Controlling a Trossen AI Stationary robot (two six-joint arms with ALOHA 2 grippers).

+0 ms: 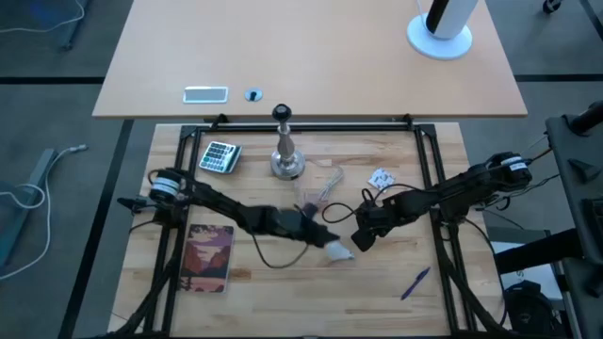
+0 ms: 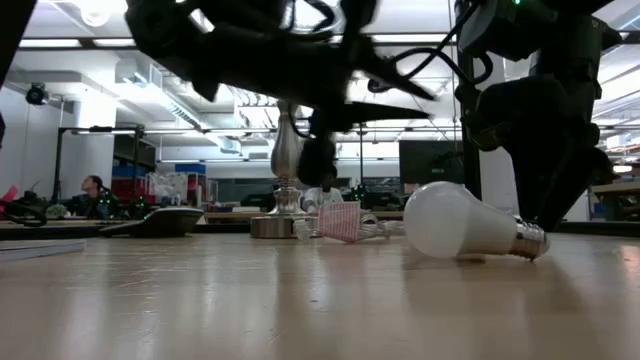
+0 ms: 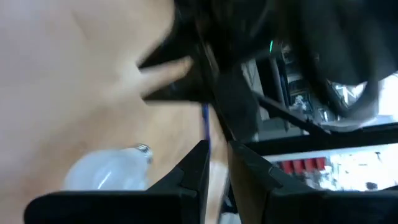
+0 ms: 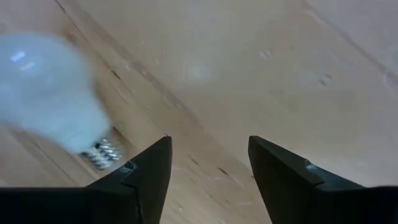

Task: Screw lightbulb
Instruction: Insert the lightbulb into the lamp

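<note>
2 grippers meet near the middle of the wooden table [image 1: 283, 292]. The right gripper [image 4: 208, 163] hangs just above the wood with its 2 dark fingers [image 4: 149, 177] spread wide and bare boards between them; it holds nothing. In the high view it [image 1: 363, 235] sits just right of the lightbulb [image 1: 338, 250]. The left gripper [image 1: 316, 233] reaches in from the left, just beside the bulb; its fingers [image 3: 198, 168] stand narrow, nearly together, with only a thin gap and nothing in it.

Lying on its side on the table, the lightbulb [image 2: 462, 222] is free of both grippers. Its long axis runs level with the boards: in the low view the white globe points left and the grey screw base [image 2: 530, 240] points right, toward the dark arm standing just behind it. In the right wrist view the base [image 4: 102, 154] lies just beside one finger, not between the 2.

Farther back stands the silver lamp stand [image 1: 285, 155], upright, well apart from the bulb. A clear, crumpled wrapper [image 1: 323, 184] lies between stand and grippers, and a small white packet [image 1: 381, 178] lies to the right. A calculator [image 1: 220, 156] sits at far left, a book [image 1: 209, 256] at near left, a blue pen [image 1: 415, 282] at near right.
</note>
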